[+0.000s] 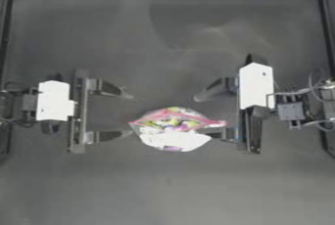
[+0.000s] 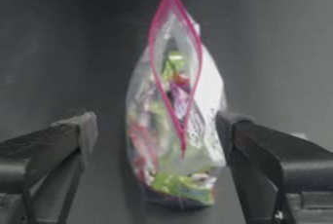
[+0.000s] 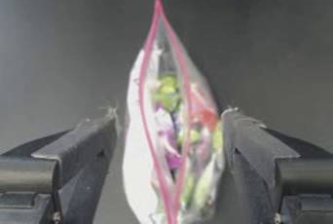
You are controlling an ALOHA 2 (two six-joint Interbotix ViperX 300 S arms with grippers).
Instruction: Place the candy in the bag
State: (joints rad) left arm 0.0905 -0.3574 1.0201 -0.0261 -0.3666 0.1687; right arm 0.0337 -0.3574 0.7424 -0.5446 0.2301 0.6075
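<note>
**One bag between two open grippers**

Top view: one bag (image 1: 174, 128) lies mid-table, mouth gaping, between the left gripper (image 1: 108, 112) and right gripper (image 1: 219, 112), both spread wide, gripping nothing.

Left wrist view: pink strip parted, green and yellow sweets inside.

Right wrist view: bag's lower end cut off. The candy can be seen inside the bag.

The light is dim and soft, probably from above. The dark table (image 1: 163, 33) shows pale washed patches in its upper middle, with faint shadows beside the arms. The white covers on both arms are overexposed. In the wrist views the bag (image 2: 175, 121) is slightly blurred and the background is out of focus.
</note>
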